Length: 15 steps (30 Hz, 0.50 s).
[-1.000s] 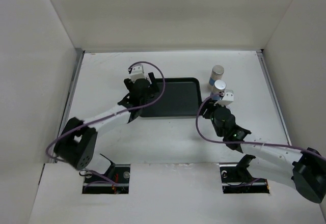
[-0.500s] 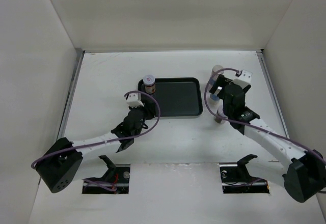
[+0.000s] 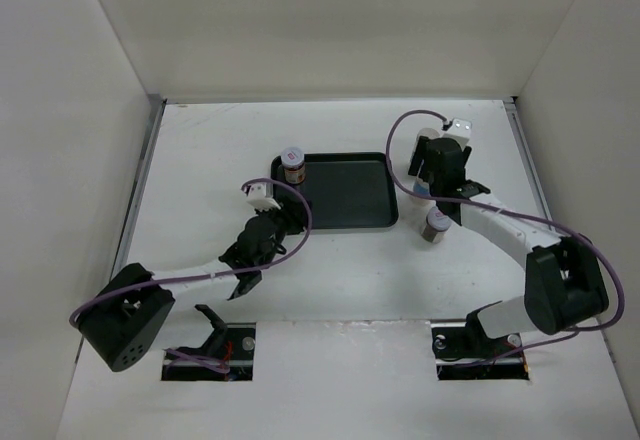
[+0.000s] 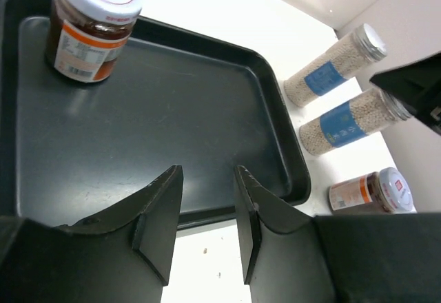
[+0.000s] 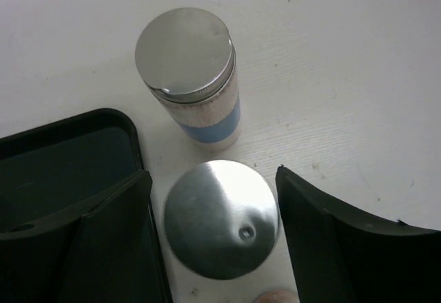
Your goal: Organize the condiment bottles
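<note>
A black tray holds one short condiment bottle with a reddish-brown label in its far-left corner. My left gripper hovers at the tray's near edge, its jaws a narrow gap apart with nothing between them. Right of the tray stand two tall blue-banded bottles and another short bottle. My right gripper is open, straddling the nearer tall bottle's silver cap. The farther tall bottle stands just beyond it.
White walls close in the table on the left, back and right. The tray's right rim lies close to the right gripper's left finger. The second short bottle stands just in front of the tall pair, under the right forearm.
The left gripper drew back from the short bottle in the tray's corner to the near edge. The right gripper moved away over the tall bottles, its jaws now wider apart.
</note>
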Motion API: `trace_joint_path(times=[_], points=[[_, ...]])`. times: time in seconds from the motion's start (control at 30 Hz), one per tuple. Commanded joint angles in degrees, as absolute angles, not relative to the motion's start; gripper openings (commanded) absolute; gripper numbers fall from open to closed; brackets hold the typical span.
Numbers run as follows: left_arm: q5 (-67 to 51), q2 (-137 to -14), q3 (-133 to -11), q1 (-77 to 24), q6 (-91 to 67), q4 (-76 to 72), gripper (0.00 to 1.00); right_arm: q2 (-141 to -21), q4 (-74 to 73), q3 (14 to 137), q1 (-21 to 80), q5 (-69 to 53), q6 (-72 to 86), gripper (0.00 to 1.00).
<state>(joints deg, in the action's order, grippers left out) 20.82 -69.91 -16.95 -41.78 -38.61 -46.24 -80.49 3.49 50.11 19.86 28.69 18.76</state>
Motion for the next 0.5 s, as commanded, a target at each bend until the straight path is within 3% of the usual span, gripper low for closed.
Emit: trace_joint_path(times=[0.0, 0.13, 0.3, 0.47], points=[[19.8, -68.5, -15.7, -40.7, -39.7, -50.2, 0.34, -81.6, 2.1, 51.9, 19.6, 27.1, 18.2, 0.73], [19.6, -68.3, -15.5, -39.8, -39.8, -50.0, 0.34, -81.5, 0.6, 52.4, 19.7, 27.1, 18.9, 0.80], [19.2, -67.6, -15.0, -38.9, -40.6, -50.1, 0.35, -79.2, 2.1, 51.8, 21.1, 28.7, 18.3, 0.54], [20.4, -63.5, -12.1, -35.6, -42.3, -50.3, 0.36, -72.6, 7.5, 53.5, 28.1, 31.7, 13.7, 0.50]])
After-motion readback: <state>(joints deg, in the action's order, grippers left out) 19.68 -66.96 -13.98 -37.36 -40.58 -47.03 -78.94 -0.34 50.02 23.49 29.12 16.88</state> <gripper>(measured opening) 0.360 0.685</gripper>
